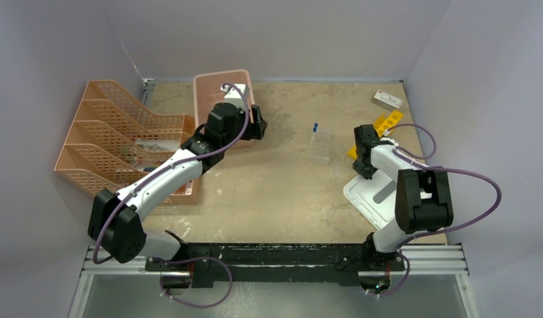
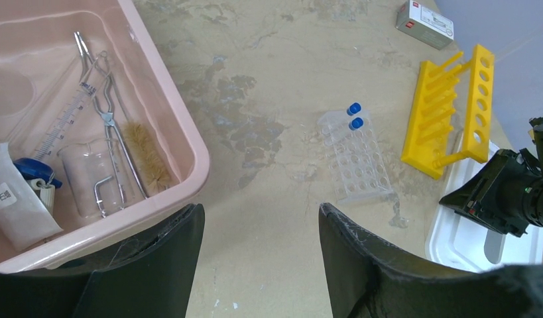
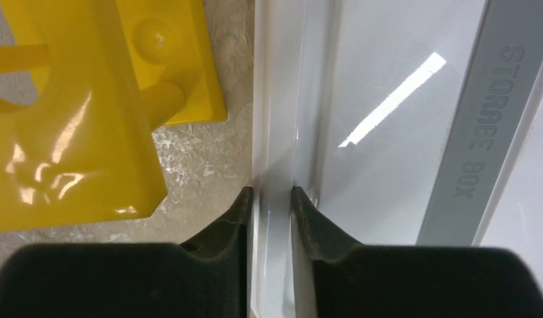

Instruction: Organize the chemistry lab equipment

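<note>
My left gripper [image 2: 260,218] is open and empty, just right of the pink bin [image 2: 189,152]. In the bin lie the metal scissor-tongs [image 2: 106,112], the wire tube brush [image 2: 146,152], the tiny glass beaker [image 2: 89,175] and the blue-ended dropper [image 2: 56,129]. The clear rack [image 2: 361,162] stands mid-table with two blue-capped tubes [image 2: 354,116]. The yellow holed rack [image 2: 454,112] stands upright to the right. My right gripper [image 3: 272,193] is shut on the rim of the white lid [image 3: 275,132], beside the yellow rack [image 3: 76,99].
Orange mesh file trays [image 1: 116,139] stand at the far left, beside the bin [image 1: 209,83]. A small white box [image 1: 388,100] lies at the back right. The lid [image 1: 374,199] rests near the right arm's base. Walls close in the table on three sides.
</note>
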Controlling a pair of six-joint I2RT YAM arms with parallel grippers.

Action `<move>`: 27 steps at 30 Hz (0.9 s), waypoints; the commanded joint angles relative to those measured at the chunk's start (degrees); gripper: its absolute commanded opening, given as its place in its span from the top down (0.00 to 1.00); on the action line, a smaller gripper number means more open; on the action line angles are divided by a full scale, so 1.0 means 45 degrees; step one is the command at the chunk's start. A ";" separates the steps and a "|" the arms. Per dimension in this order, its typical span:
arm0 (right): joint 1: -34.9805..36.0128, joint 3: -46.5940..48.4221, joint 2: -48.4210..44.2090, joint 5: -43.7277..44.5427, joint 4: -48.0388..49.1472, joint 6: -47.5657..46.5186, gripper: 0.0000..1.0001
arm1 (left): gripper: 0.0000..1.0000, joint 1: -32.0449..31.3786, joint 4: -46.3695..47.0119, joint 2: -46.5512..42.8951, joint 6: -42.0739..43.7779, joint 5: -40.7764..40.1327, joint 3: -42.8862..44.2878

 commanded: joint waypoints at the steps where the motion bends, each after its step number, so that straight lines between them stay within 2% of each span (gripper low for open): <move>1: -0.0060 -0.0513 -0.0131 -0.0100 0.0366 0.1021 0.85 | 0.37 0.0074 0.0503 -0.0192 -0.0075 0.1053 0.0373; 3: -0.0060 -0.0620 -0.0584 0.0036 0.0174 0.1376 0.95 | 0.37 0.0052 0.0657 -0.0047 0.0305 0.2437 0.0449; 6: -0.0060 -0.0581 -0.1463 0.0255 -0.0437 0.1954 1.00 | 0.37 -0.0015 0.1318 0.0201 0.0137 0.4073 0.0418; 17: -0.0079 -0.0011 -0.4908 0.0528 -0.2862 0.3494 1.00 | 0.35 -0.2021 0.2075 0.2030 -0.0706 0.4767 0.1446; 22: -0.0080 0.0477 -0.6238 0.0181 -0.3312 0.3431 1.00 | 0.33 -0.2688 0.3432 0.3274 -0.2529 0.5156 0.1767; 27: -0.0079 0.0618 -0.7781 -0.0358 -0.3223 0.3010 1.00 | 0.33 -0.3096 0.5242 0.4779 -0.4607 0.6829 0.2391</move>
